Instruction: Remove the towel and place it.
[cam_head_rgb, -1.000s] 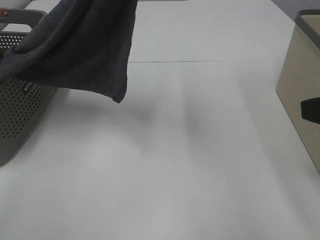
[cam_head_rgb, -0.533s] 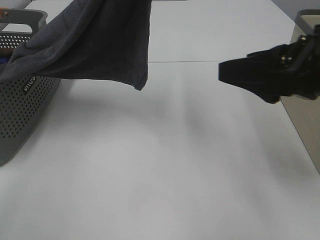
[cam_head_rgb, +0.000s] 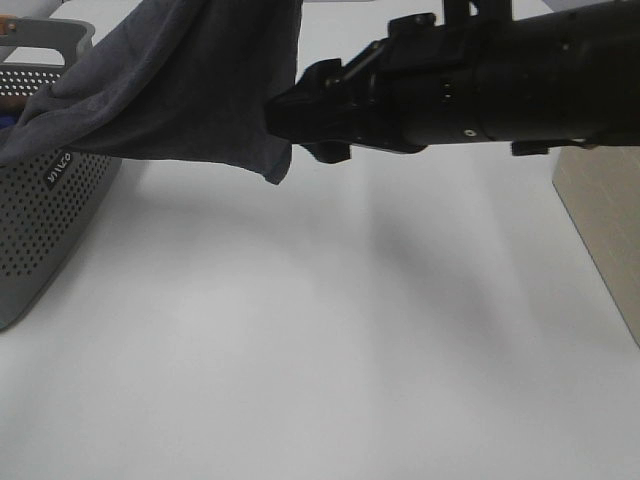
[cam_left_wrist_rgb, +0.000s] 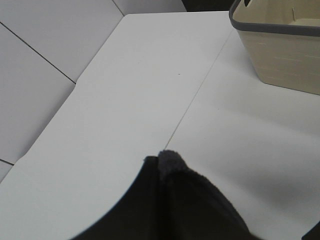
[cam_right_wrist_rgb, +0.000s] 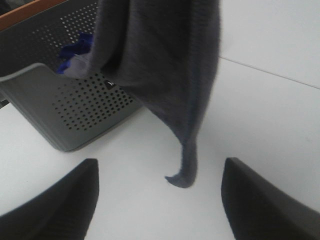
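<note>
The dark charcoal towel (cam_head_rgb: 190, 80) hangs from above the frame's top, with its left part still draped over the grey perforated basket (cam_head_rgb: 40, 200). Its lower corner (cam_head_rgb: 275, 170) dangles above the table. In the left wrist view a tuft of the towel (cam_left_wrist_rgb: 170, 161) sticks out of my shut left gripper (cam_left_wrist_rgb: 162, 172). My right gripper (cam_head_rgb: 290, 125) reaches across from the right, level with the towel's right edge. In the right wrist view it is open (cam_right_wrist_rgb: 160, 167), and the towel's hanging corner (cam_right_wrist_rgb: 182, 175) lies between its two fingers without touching them.
A blue cloth (cam_right_wrist_rgb: 75, 52) lies inside the basket (cam_right_wrist_rgb: 75, 95). A beige bin with a grey rim (cam_head_rgb: 600, 220) stands at the right edge, also in the left wrist view (cam_left_wrist_rgb: 280, 45). The white table (cam_head_rgb: 300, 330) spreads between them.
My right arm has swung in from the right to the towel's hanging corner. The towel rose and shifted right a second ago, then stayed put.
</note>
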